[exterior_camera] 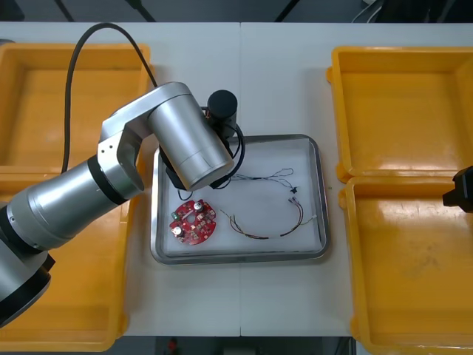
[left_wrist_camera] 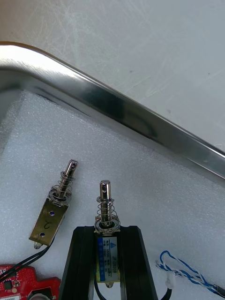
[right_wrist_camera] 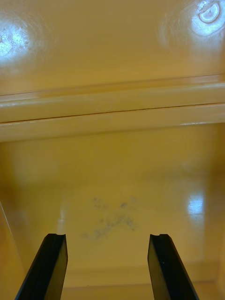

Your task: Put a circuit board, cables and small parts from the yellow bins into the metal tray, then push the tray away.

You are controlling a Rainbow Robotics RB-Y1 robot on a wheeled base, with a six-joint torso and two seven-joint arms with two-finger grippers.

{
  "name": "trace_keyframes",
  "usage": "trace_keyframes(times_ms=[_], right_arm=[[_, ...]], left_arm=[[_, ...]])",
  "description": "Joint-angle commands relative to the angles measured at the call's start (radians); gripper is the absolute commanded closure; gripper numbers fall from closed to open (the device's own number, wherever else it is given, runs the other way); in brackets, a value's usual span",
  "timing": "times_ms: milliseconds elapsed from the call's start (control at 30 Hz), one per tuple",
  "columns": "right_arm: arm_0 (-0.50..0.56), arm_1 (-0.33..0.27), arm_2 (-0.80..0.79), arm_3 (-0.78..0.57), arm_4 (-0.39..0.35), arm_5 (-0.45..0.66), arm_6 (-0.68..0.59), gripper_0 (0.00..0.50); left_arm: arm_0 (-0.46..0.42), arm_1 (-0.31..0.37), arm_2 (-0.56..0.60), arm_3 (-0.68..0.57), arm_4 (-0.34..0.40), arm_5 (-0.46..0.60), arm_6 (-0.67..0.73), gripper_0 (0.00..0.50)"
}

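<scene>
left jaws gripping small metal part (left_wrist_camera: 107,220) just above metal tray (exterior_camera: 295,151) lining, frame centre | right jaws open, idle over yellow bin (exterior_camera: 414,281), right edge | risk: releasing tilted could knock second part (left_wrist_camera: 52,213) or snag blue and white cable (left_wrist_camera: 180,269)

The metal tray (exterior_camera: 236,257) sits on the counter (exterior_camera: 273,74) between yellow bins (exterior_camera: 399,96). The left arm (exterior_camera: 170,140) reaches over the tray's left side. Inside lie a red circuit board (exterior_camera: 194,222) at its near left and thin cables (exterior_camera: 262,237) further right.
</scene>
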Motion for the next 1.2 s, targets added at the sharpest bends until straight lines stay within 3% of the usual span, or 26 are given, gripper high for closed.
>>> trace_keyframes(times_ms=[33, 500, 567, 633, 667, 767, 800, 900, 1067, 1200], right_arm=[[0.01, 0.006, -0.028, -0.027, -0.002, -0.006, 0.048, 0.0], [0.01, 0.006, -0.028, -0.027, -0.002, -0.006, 0.048, 0.0], [0.01, 0.006, -0.028, -0.027, -0.002, -0.006, 0.048, 0.0], [0.01, 0.006, -0.028, -0.027, -0.002, -0.006, 0.048, 0.0], [0.01, 0.006, -0.028, -0.027, -0.002, -0.006, 0.048, 0.0], [0.01, 0.006, -0.028, -0.027, -0.002, -0.006, 0.048, 0.0], [0.01, 0.006, -0.028, -0.027, -0.002, -0.006, 0.048, 0.0], [0.01, 0.006, -0.028, -0.027, -0.002, -0.006, 0.048, 0.0], [0.01, 0.006, -0.028, -0.027, -0.002, -0.006, 0.048, 0.0], [0.01, 0.006, -0.028, -0.027, -0.002, -0.006, 0.048, 0.0]], left_arm=[[0.007, -0.026, -0.014, -0.007, 0.019, -0.01, -0.054, 0.5], [0.008, -0.019, -0.024, -0.007, 0.02, -0.015, -0.056, 0.48], [0.007, -0.014, -0.025, -0.007, 0.02, -0.019, -0.058, 0.43], [0.008, -0.011, -0.025, -0.007, 0.02, -0.024, -0.061, 0.227], [0.007, -0.009, -0.024, -0.007, 0.02, -0.025, -0.061, 0.206], [0.005, -0.005, -0.025, -0.011, 0.02, -0.025, -0.062, 0.06], [0.005, -0.002, -0.024, -0.018, 0.02, -0.027, -0.062, 0.033], [0.002, 0.006, -0.024, -0.033, 0.019, -0.025, -0.062, 0.0], [-0.016, 0.024, -0.017, -0.07, 0.019, -0.005, -0.067, 0.0], [-0.044, 0.044, 0.01, -0.128, 0.04, 0.076, -0.073, 0.0]])
